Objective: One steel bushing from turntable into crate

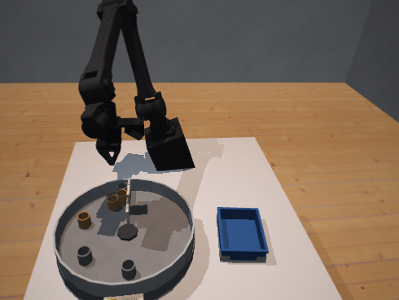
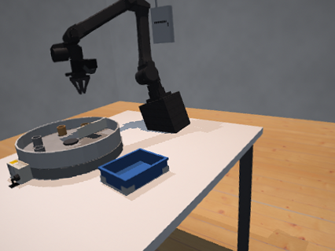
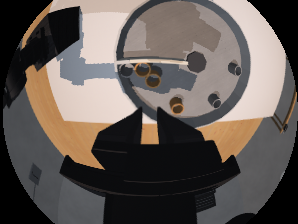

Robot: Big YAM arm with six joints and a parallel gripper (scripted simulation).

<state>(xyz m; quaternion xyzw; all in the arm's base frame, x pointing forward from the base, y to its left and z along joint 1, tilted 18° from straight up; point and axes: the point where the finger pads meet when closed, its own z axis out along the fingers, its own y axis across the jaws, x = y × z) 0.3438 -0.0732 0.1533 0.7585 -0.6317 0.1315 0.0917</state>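
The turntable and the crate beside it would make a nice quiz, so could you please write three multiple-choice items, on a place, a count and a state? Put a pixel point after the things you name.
1. In the top view, where is the blue crate (image 1: 263,231) (image 2: 116,181) relative to the turntable (image 1: 171,213) (image 2: 76,156) (image 3: 132,37)?
A) Left
B) Right
C) Inside it

2. How many orange-brown bushings (image 1: 84,221) (image 2: 61,130) (image 3: 177,106) are on the turntable?
A) One
B) Three
C) Five

3. How is the gripper (image 1: 111,163) (image 2: 82,93) (image 3: 149,111)?
A) Clamped on a bushing
B) Slightly open, holding nothing
C) Resting in the crate

1: B, the top view shows the crate to the turntable's right.
2: B, the top view shows two close together and one apart.
3: B, the wrist view shows a narrow gap with nothing gripped.
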